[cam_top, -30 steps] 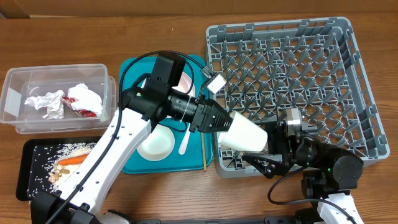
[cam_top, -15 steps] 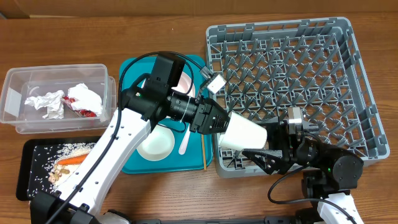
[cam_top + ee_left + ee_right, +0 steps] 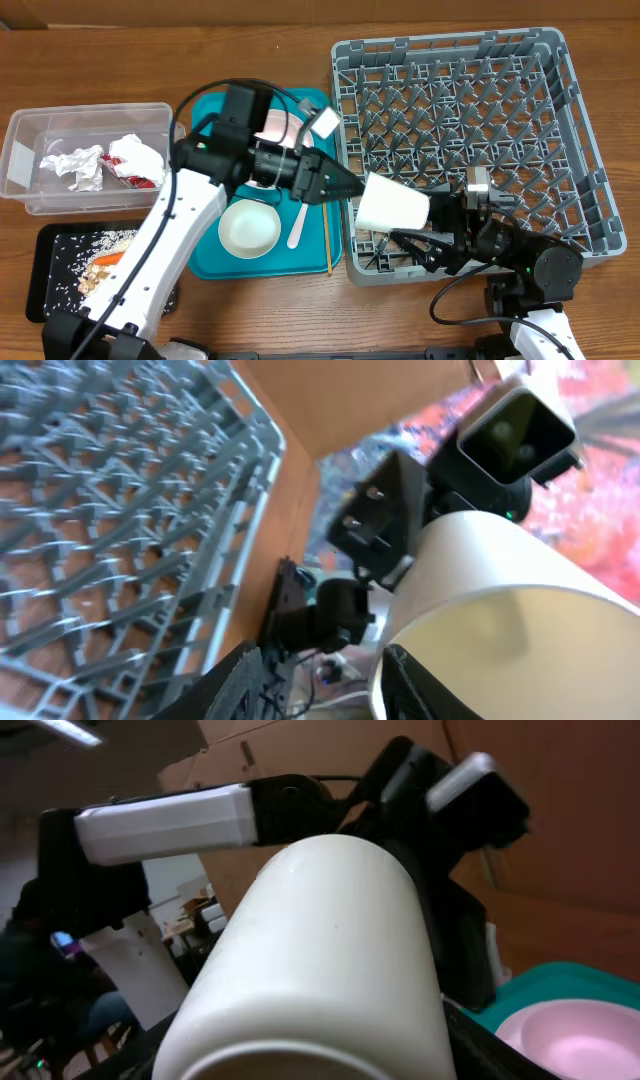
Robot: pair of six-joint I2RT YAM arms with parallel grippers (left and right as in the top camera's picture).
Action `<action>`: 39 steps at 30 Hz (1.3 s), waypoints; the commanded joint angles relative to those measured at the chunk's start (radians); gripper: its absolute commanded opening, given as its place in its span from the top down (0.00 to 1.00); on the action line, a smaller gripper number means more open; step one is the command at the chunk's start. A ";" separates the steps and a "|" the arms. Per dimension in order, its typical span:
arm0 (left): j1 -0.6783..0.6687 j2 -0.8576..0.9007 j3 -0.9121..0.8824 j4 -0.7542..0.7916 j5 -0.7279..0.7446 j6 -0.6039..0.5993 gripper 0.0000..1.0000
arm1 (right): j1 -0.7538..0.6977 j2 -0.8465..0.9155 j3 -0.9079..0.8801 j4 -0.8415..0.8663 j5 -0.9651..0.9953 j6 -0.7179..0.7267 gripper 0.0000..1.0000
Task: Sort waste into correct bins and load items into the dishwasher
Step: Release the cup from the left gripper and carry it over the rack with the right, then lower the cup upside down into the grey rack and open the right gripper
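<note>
Overhead: small white cup (image 3: pixel 392 205) on its side in air above dish rack (image 3: pixel 560 130), over rack's lower-left corner, mouth pointing away from rack. Right gripper (image 3: pixel 418 226) over same corner, jaws closed on cup's base end, one finger beneath it. Left gripper (image 3: pixel 345 187) just outside rack's left edge, at cup mouth, jaws partly spread, gripping nothing; rim contact unclear. Left of rack: white bowl (image 3: pixel 249 228), white plastic fork (image 3: pixel 297 225), thin wooden chopstick (image 3: pixel 327 240) on teal tray (image 3: pixel 310 264).
</note>
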 commanded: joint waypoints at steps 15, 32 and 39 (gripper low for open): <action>0.121 0.011 -0.001 -0.120 -0.301 0.013 0.60 | -0.181 0.092 0.056 -0.116 0.019 -0.009 0.62; 0.123 0.011 -0.001 -0.192 -0.531 0.004 0.61 | -0.289 0.096 0.673 -1.570 0.616 -0.717 0.64; 0.123 0.011 -0.001 -0.192 -0.560 -0.014 0.60 | -0.177 0.159 0.813 -1.812 0.974 -0.739 0.65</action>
